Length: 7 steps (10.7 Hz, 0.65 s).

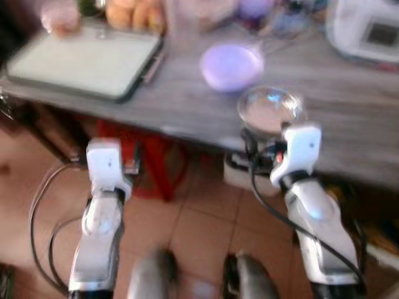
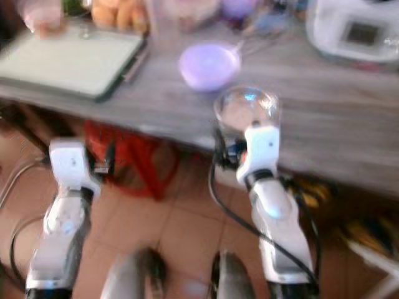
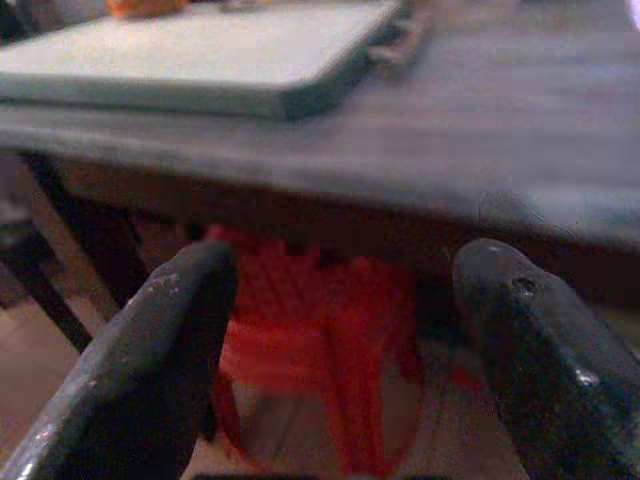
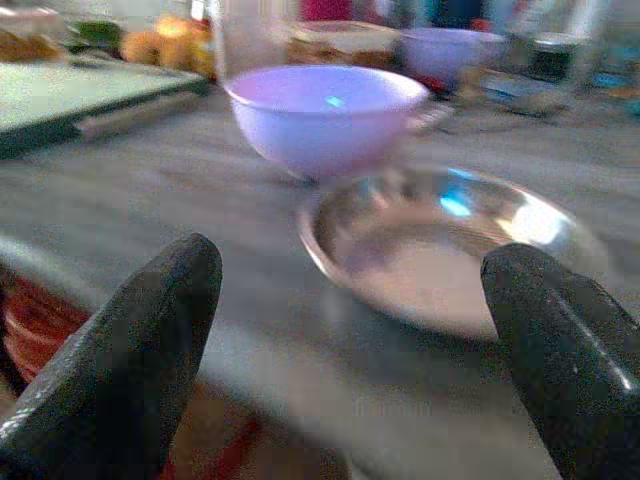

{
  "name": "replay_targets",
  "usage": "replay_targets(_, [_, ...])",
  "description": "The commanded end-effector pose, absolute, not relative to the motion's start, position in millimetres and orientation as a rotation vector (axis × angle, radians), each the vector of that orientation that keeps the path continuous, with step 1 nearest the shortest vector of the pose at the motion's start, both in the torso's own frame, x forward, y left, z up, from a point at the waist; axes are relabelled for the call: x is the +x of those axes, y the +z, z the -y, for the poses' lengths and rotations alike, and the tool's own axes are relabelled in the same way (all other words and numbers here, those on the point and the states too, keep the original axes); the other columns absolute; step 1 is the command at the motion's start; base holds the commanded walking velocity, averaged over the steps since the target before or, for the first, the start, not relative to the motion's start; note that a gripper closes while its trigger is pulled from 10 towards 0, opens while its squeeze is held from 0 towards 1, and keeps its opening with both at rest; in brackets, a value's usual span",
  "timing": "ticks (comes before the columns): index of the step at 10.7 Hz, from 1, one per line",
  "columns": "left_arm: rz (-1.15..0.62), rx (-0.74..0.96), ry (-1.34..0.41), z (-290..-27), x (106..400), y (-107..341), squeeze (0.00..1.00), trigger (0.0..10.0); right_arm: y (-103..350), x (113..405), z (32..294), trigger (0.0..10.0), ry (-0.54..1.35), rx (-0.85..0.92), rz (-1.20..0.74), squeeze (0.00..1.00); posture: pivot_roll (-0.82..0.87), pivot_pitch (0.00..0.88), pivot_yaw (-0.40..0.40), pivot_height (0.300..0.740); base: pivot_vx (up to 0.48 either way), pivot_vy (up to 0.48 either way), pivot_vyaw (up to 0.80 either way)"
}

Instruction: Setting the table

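Note:
A shallow steel dish lies near the front edge of the grey wooden table. Just behind it stands a lilac bowl. My right arm is raised in front of the table edge, right before the dish. In the right wrist view, my right gripper is open, its fingers spread to either side of the dish and short of it. My left arm is held lower, in front of the table edge. My left gripper is open and holds nothing. The head views are blurred.
A pale green tray lies at the table's left, with oranges behind it. A white appliance sits at the back right. Under the table stands a red stool. Cables trail over the tiled floor.

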<state>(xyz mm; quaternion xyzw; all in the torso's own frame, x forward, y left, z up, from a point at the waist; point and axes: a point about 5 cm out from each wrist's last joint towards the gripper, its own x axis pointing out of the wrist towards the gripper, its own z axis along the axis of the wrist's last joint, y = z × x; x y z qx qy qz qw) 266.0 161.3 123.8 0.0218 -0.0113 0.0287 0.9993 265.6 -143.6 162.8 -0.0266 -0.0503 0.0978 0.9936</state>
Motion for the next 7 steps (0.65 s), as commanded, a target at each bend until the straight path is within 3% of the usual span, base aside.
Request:
replay_targets(1, [0.040, 0.054, 0.055, -161.3, 267.1, 128.0, 0.00, 10.0, 163.8, 264.7, 142.8, 10.0, 0.182, -0.037, 0.109, 0.00, -0.04, 0.157, 0.017, 0.740, -0.364, 0.000, 0.00])
replay_targets(3, [0.032, 0.052, 0.048, -159.2, 264.4, 125.1, 0.00, 10.0, 161.4, 264.2, 142.1, 10.0, 0.185, -0.036, 0.102, 0.00, -0.05, 0.160, 0.019, 0.740, -0.311, 0.000, -0.80])
replay_targets(4, [0.031, 0.051, 0.045, -158.5, 263.9, 124.2, 0.00, 10.0, 161.3, 264.0, 142.2, 10.0, 0.186, -0.035, 0.101, 0.00, -0.05, 0.163, 0.019, 0.740, 0.000, 0.000, -0.71])
replay_targets(7, [0.053, 0.034, -0.016, -153.7, 263.9, 127.7, 0.00, 10.0, 163.7, 266.9, 140.4, 10.0, 0.200, -0.040, 0.117, 0.00, -0.05, 0.168, 0.021, 0.740, 0.000, 0.000, 0.00])
